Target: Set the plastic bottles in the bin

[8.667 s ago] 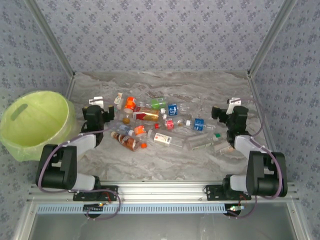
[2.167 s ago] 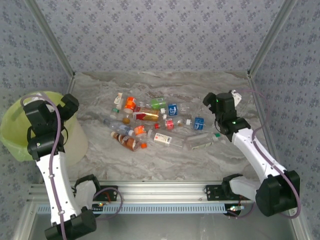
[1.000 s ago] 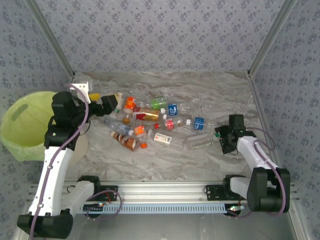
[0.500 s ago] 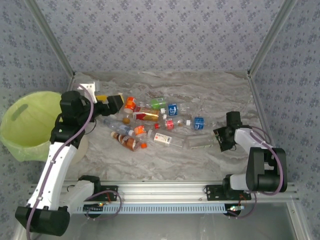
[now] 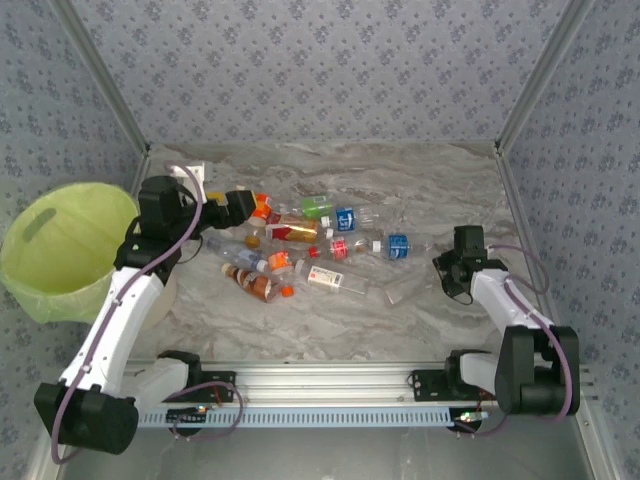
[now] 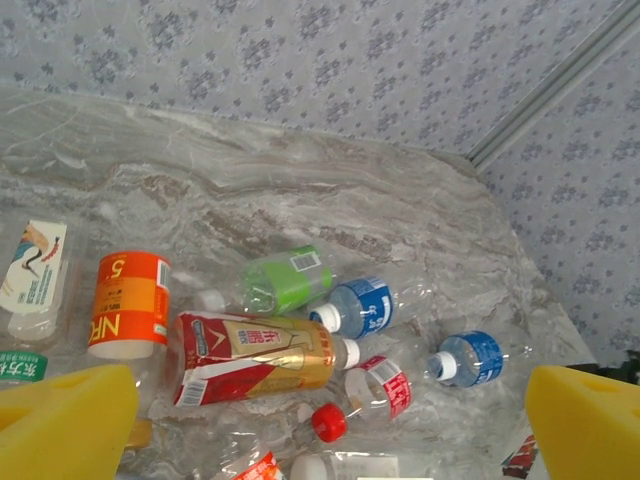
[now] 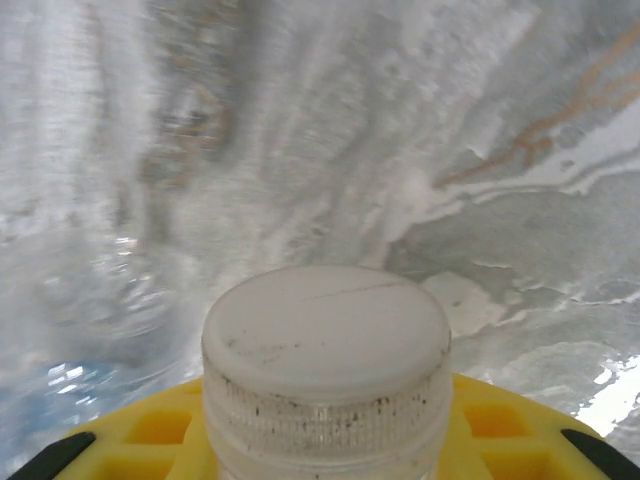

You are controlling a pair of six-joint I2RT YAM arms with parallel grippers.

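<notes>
Scuffed, white-capped clear bottle (image 7: 325, 345)

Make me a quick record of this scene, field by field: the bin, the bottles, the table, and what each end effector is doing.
bin: pale green bin, upright, left of the table beside the left arm
bottles: plastic bottles lying in a loose heap mid-table
left end effector: open, at the heap's left end, holding nothing
right end effector: shut on the clear white-capped bottle, right of the heap
table: grey marbled surface
</notes>
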